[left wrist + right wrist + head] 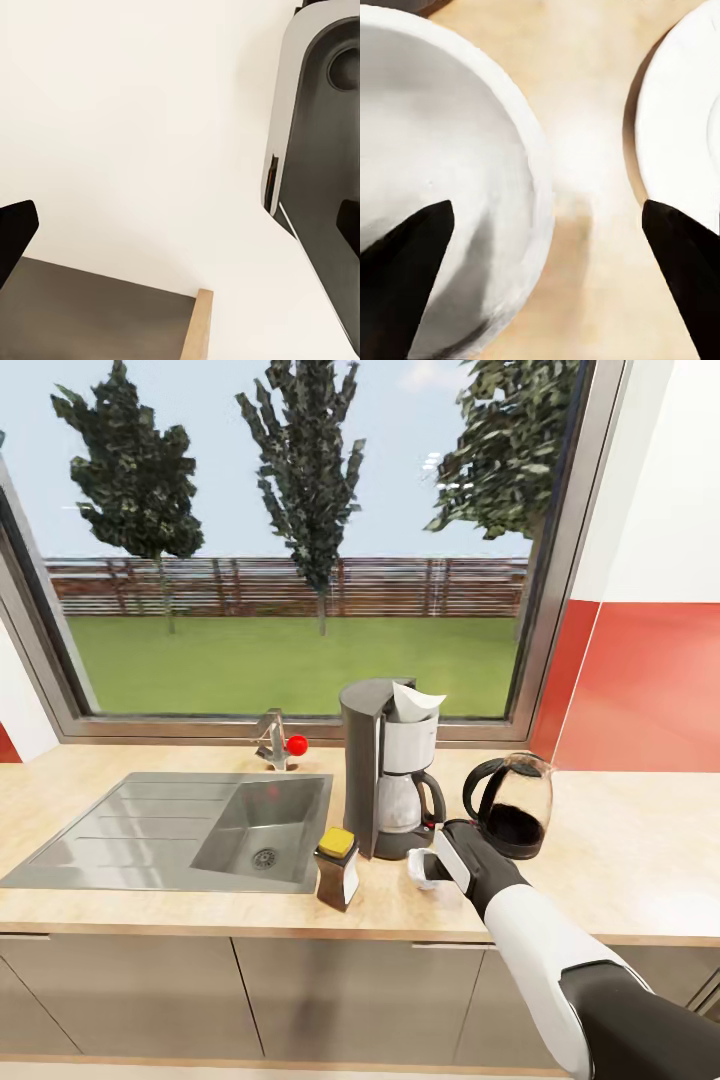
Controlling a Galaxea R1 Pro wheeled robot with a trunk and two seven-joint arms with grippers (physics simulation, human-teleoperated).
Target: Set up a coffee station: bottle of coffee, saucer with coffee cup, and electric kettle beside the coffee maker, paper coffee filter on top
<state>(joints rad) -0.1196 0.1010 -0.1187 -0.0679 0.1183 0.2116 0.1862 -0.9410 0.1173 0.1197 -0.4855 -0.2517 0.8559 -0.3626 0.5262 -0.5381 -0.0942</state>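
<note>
Coffee cup (442, 172): position and status?

Reply: It stands on the table (620, 860) near the front edge, just in front of the coffee maker (385, 770). It is not on the saucer (690, 112). The right wrist view shows a strip of bare table between the two.

Query: Right claw (547, 262)?

Reply: Spread wide. One fingertip (405, 277) is over the inside of the cup and the other is outside it, so the cup's rim sits between them. Nothing is pinched.

Query: Left claw (180, 229)?

Reply: Also spread, with a dark fingertip at each edge of its own view. It carries nothing. Beyond it are a pale surface and a dark grey panel with a wood-coloured edge.

Query: Next item along the front?

Reply: The bottle of coffee (337, 868) is upright on the table. It stands between the sink (190, 830) and the cup, near the coffee maker's base.

Query: Further back?

Reply: The coffee maker is upright with its carafe seated. The paper coffee filter (413, 703) rests on top of it, standing up out of the basket. The electric kettle (512, 805) stands just to the coffee maker's right, handle toward the machine, dark low inside.

Query: Rear of the table?

Reply: A tap (272, 740) with a red knob stands behind the sink. Behind that is a window (300, 530) onto grass, a fence and trees.
</note>
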